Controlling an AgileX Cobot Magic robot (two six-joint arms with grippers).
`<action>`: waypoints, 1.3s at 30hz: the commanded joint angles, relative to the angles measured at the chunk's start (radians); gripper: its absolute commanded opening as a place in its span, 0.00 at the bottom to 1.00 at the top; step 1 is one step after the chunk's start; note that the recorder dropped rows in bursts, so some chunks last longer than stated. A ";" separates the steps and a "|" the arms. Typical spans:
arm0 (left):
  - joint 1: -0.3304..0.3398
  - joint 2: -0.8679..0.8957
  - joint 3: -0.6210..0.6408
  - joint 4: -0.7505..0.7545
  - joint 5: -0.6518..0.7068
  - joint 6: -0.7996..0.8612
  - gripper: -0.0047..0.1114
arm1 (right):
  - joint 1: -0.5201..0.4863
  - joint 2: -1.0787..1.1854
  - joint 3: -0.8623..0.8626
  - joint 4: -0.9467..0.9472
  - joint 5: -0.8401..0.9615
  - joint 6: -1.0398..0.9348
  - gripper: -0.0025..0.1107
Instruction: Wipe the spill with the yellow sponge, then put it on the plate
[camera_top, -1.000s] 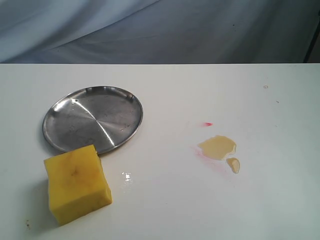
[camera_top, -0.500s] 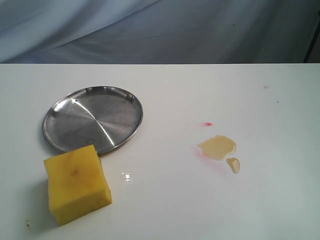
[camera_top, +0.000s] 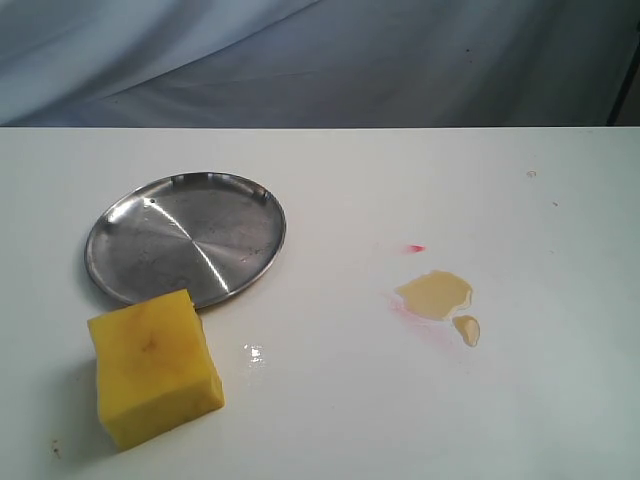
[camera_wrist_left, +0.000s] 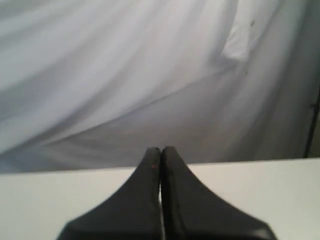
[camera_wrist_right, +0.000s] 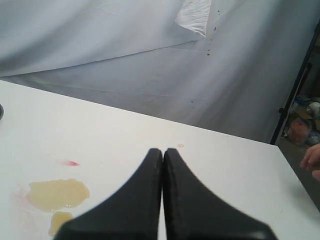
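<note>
sponge (camera_top: 155, 368) foam cuboid, by round shiny plate (camera_top: 180, 240) | spill (camera_top: 433, 294) glossy (w/ droplet (camera_top: 467, 329)) | L+R jaws closed, seemingly empty

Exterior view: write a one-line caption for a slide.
Yellow sponge and silver plate at left, tan spill unwiped at right, on a white table.

The white worktop (camera_top: 400, 400) carries a round silver plate (camera_top: 185, 240) at the left, with the yellow sponge (camera_top: 153, 367) lying just beside its near rim. Well apart to the right lies the pale tan spill (camera_top: 434, 294) with a small droplet (camera_top: 467, 329) just beside it. A short red mark (camera_top: 416, 248) sits a little behind the spill, faint red smears edge its left side, and a tiny wet glint (camera_top: 254, 352) lies near the sponge.
</note>
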 joint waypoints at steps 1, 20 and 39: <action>-0.072 0.127 -0.175 0.038 0.395 -0.007 0.04 | -0.001 -0.004 0.004 -0.010 -0.007 0.001 0.02; -0.148 0.271 -0.442 -0.411 0.979 0.526 0.04 | -0.001 -0.004 0.004 -0.010 -0.007 0.001 0.02; -0.148 0.643 -0.382 -0.739 1.094 0.344 0.09 | -0.001 -0.004 0.004 -0.010 -0.007 0.001 0.02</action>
